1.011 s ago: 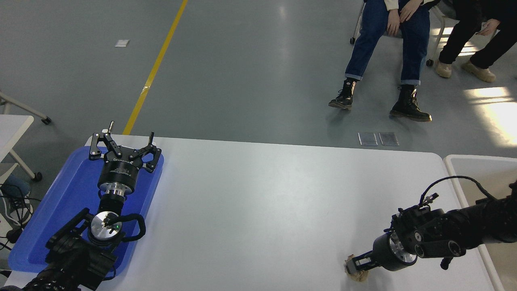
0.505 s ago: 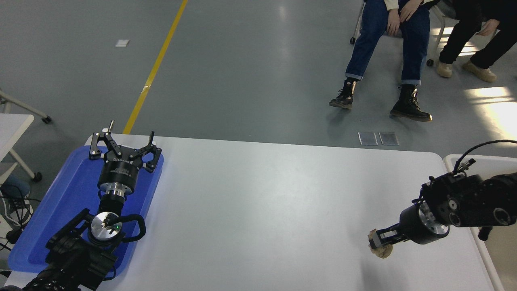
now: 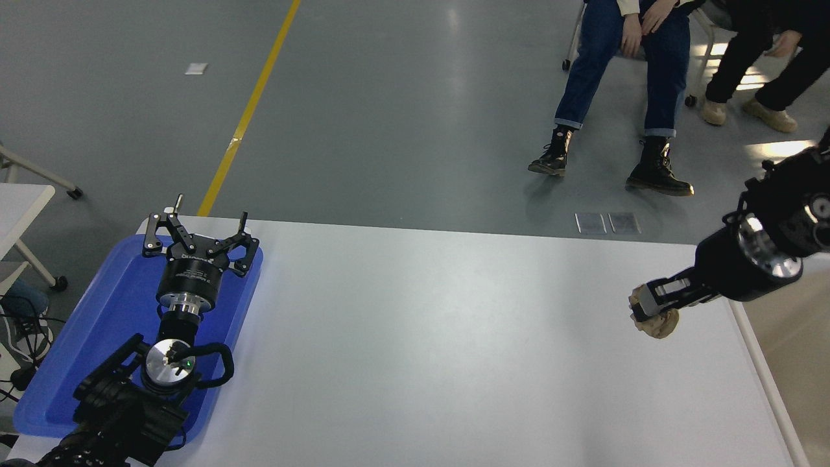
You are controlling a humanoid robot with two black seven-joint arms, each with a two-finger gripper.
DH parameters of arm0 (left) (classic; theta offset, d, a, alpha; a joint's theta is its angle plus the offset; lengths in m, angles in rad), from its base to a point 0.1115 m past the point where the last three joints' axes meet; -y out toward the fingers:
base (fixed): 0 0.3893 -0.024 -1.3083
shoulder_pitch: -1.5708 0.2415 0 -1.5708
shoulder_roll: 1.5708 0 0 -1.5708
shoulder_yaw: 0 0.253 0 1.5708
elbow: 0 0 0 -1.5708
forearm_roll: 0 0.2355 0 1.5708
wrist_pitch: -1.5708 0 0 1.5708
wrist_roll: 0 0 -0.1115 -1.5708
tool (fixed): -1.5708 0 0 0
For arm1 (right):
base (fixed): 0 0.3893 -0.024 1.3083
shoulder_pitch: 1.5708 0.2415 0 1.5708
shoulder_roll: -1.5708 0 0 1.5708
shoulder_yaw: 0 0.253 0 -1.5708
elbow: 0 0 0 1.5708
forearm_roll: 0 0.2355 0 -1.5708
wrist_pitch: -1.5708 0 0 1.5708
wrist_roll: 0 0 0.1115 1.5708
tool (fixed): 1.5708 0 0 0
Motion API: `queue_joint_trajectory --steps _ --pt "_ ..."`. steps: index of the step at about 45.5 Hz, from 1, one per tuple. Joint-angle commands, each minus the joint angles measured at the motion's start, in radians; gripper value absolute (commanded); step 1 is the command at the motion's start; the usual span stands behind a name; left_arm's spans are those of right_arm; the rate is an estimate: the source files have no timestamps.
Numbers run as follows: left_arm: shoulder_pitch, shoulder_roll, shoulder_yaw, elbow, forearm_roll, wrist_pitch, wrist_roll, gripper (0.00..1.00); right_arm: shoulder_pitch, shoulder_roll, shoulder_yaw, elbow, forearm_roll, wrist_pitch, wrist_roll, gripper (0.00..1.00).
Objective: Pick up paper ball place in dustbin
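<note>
My right gripper [image 3: 648,308] comes in from the right edge and is shut on the paper ball [image 3: 658,322], a tan wrinkly wad. It holds the ball in the air above the table's right part, near the right edge. The dustbin [image 3: 762,376] stands just right of the table; only its white rim and some pale beige inside show at the right edge. My left gripper [image 3: 194,237] is parked at the lower left above the blue tray, open and empty.
A flat blue tray [image 3: 84,350] lies at the table's left end under the left arm. Two people sit beyond the table at the top right [image 3: 622,71]. The white table [image 3: 421,337] spans the middle of the view.
My right gripper has lifted the paper ball off the table near the front edge and carried it up and to the right, toward the dustbin. The left arm has not moved.
</note>
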Motion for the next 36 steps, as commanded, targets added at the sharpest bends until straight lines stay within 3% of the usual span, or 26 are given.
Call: queue_joint_trajectory --steps 1,28,36 --pt "0.000 0.000 0.000 -0.001 -0.001 0.000 0.000 1.00 0.144 0.027 -0.050 0.037 0.028 0.036 0.000 0.00" --pt "0.000 0.000 0.000 0.001 -0.001 0.000 0.000 1.00 0.265 0.001 -0.095 0.037 0.008 0.120 -0.014 0.00" --pt "0.000 0.000 0.000 0.001 -0.001 0.000 -0.002 1.00 0.274 -0.059 -0.156 -0.005 -0.132 0.117 -0.016 0.00"
